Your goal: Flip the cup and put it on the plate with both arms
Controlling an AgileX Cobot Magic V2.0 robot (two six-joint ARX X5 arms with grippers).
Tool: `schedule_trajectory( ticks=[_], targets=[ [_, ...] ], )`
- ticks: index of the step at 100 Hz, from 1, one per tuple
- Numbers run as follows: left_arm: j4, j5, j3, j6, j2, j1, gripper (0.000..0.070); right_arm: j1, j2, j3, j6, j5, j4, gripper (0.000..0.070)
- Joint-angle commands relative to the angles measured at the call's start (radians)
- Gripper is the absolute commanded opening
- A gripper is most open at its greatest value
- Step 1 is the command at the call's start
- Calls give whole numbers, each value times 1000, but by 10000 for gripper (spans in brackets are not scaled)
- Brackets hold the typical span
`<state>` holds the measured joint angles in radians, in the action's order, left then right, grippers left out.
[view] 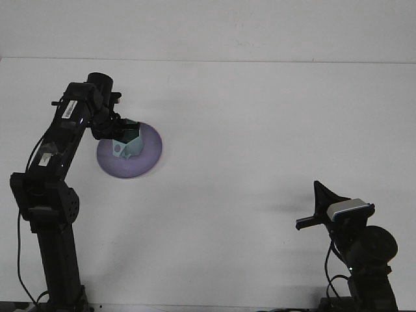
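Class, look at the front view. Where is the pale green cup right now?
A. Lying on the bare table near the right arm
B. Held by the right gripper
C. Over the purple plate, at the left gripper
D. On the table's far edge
C: the cup sits over the purple plate at the left gripper, far from the right gripper.

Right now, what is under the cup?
The purple plate lies under the pale green cup, on the white table. The left gripper covers the cup's far side, so actual contact with the plate cannot be seen.
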<state>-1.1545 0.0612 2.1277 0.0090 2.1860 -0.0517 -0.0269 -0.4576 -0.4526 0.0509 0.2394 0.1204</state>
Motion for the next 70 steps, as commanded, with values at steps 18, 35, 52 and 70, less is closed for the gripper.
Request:
schedule_trajectory(
  ticks=[18,35,52,70],
  targets=[
    [2,-2,22,2,46,2,18,-2,0,-5,12,0,-11,0],
    [2,-2,22,6,45,2,438,-2,0,-5,12,-1,-10,0],
    [-30,-2,37,10,-2,15,550,-2,0,-5,12,0,-10,0],
    [-79,-2,79,9,-134,39,545,-2,0,-5,11,-1,-13,0]
  ],
)
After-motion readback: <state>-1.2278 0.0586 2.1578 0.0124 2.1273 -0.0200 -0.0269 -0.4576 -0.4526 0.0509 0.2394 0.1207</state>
